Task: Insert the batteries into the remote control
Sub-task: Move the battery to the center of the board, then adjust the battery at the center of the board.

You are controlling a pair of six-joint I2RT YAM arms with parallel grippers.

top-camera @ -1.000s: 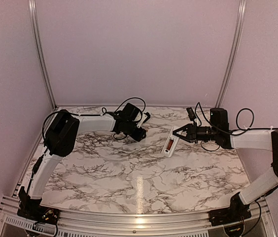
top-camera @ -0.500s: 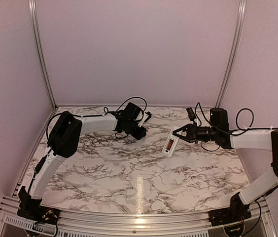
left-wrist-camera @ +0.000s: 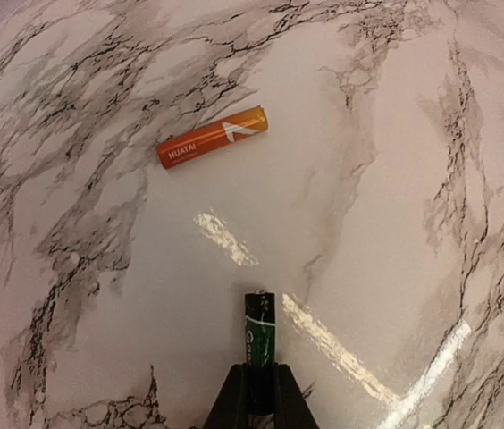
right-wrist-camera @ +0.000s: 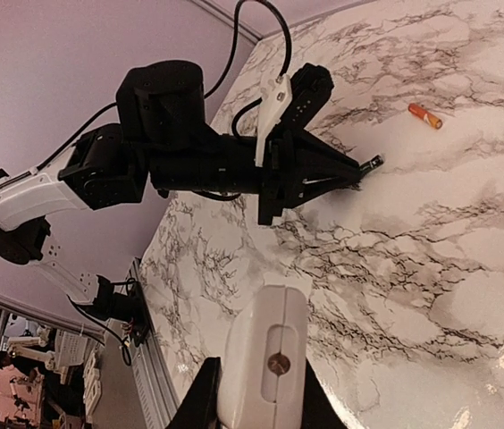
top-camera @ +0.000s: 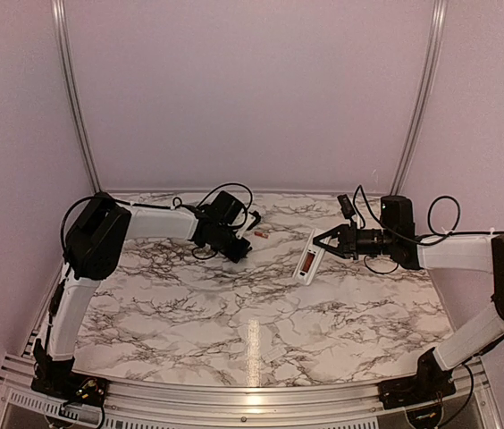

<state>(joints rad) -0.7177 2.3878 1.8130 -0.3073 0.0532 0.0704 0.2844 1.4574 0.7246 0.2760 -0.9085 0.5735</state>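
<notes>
My left gripper [top-camera: 243, 250] is shut on a dark green and black battery [left-wrist-camera: 259, 329] that sticks out past its fingertips, just above the marble table; it also shows in the left wrist view [left-wrist-camera: 259, 374]. A red-orange battery [left-wrist-camera: 213, 137] lies loose on the table ahead of it, and shows in the top view [top-camera: 261, 231]. My right gripper [top-camera: 328, 243] is shut on the white remote control [top-camera: 306, 257] and holds it tilted, with a red patch in its upper face. In the right wrist view the remote [right-wrist-camera: 264, 362] is seen end-on.
A small flat white piece [top-camera: 273, 352] lies near the table's front edge. The left gripper [right-wrist-camera: 373, 165] and the red-orange battery [right-wrist-camera: 424, 116] show in the right wrist view. Aluminium posts and pale walls close in the back and the sides.
My left arm has drawn back to the left with the dark battery. The red-orange battery, earlier covered by the gripper, now lies in the open. The right arm and remote have not moved.
</notes>
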